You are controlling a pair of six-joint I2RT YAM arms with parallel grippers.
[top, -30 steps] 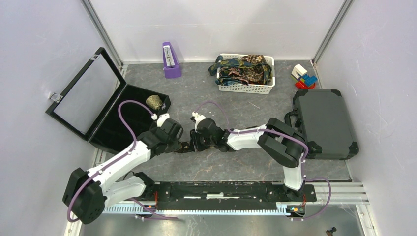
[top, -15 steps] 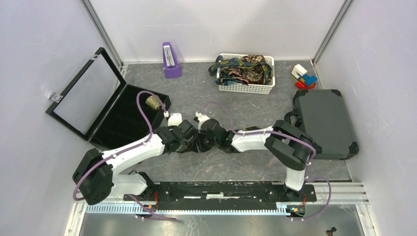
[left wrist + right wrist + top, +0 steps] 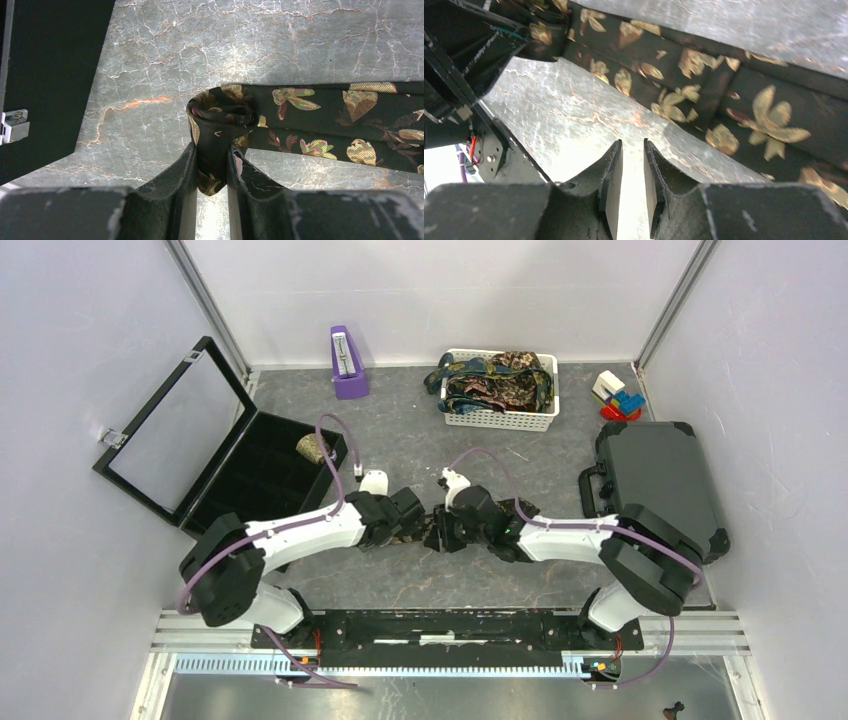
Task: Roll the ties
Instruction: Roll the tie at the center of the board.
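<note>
A dark tie [image 3: 412, 537] with gold floral print lies on the grey marble table between my two grippers. My left gripper [image 3: 212, 150] is shut on the tie's rolled end [image 3: 220, 107], and the flat length [image 3: 350, 117] runs off to the right. In the top view my left gripper [image 3: 410, 523] and right gripper [image 3: 438, 531] nearly meet. My right gripper [image 3: 631, 147] is empty with its jaws a narrow gap apart, just above the table beside the flat tie [image 3: 704, 85]. The left gripper body [image 3: 469, 45] shows at upper left in the right wrist view.
A white basket [image 3: 500, 420] of more ties stands at the back. An open black case [image 3: 250, 490] at left holds a rolled tie [image 3: 313, 447]. A purple metronome [image 3: 347, 362], toy blocks [image 3: 618, 395] and a closed grey hard case [image 3: 655, 490] stand around.
The right gripper has moved to the right along the table, and the tie's rolled end has stayed in place with the left gripper. The left arm has turned its gripper.
</note>
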